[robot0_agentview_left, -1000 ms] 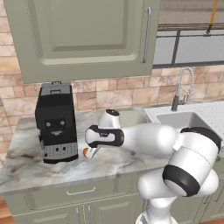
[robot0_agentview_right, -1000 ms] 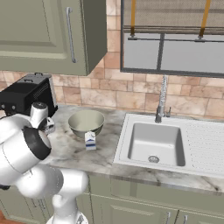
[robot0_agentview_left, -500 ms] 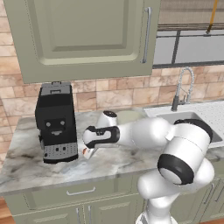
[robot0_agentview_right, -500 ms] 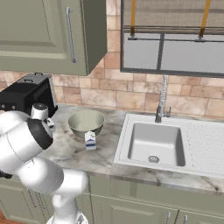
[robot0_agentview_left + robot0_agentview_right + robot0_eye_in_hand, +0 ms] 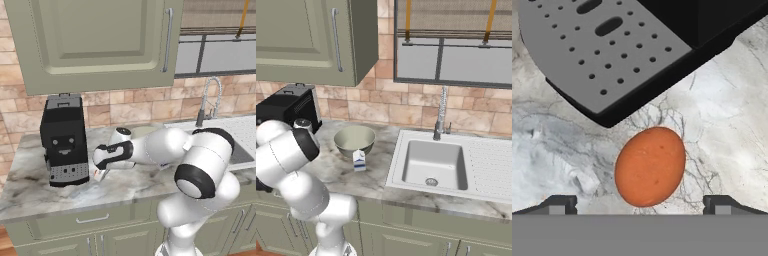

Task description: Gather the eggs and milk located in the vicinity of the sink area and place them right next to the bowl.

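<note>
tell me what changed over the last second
The hand slid a little further left and lower along the counter, toward the coffee machine; open, it holds nothing. The egg lies on the counter between its fingertips. Milk, bowl, sink stayed put.

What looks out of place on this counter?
The egg lies loose on the marble by the coffee machine's drip tray, not with the milk carton by the bowl. The open gripper straddles it. Nothing spilled or damaged.

Home kitchen: marble counter [image 5: 376, 182], sink [image 5: 433, 165] with faucet [image 5: 441, 112], green cabinets [image 5: 95, 42], coffee machine [image 5: 64, 140].
</note>
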You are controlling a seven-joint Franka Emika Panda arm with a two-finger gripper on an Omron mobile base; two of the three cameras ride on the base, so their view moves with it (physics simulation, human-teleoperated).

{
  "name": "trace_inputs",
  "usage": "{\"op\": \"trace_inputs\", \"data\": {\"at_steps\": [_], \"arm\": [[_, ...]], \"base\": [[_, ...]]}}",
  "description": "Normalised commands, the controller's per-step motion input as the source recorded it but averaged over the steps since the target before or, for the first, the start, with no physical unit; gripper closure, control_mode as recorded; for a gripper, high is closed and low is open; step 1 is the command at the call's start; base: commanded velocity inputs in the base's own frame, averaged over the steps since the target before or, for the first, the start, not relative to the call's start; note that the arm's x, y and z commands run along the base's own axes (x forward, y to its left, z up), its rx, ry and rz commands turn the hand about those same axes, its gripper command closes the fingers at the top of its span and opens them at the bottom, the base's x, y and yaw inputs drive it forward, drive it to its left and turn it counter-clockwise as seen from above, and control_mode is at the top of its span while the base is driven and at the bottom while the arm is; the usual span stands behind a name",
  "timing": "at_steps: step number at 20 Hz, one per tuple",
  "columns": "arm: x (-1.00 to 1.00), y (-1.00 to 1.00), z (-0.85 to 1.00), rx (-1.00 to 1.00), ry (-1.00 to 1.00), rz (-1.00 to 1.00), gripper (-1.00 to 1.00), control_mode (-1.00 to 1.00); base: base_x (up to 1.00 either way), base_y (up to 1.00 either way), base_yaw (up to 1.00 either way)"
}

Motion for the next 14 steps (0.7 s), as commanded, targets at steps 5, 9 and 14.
{"op": "trace_inputs", "data": {"at_steps": [5, 9, 14], "arm": [[0.17, 0.12, -0.08, 0.00, 0.00, 0.00, -1.00, -1.00], [0.14, 0.08, -0.07, 0.00, 0.00, 0.00, -1.00, -1.00], [0.04, 0.01, -0.16, 0.00, 0.00, 0.00, -1.00, -1.00]], "base": [[0.00, 0.00, 0.00], [0.00, 0.00, 0.00], [0.00, 0.00, 0.00]]}}
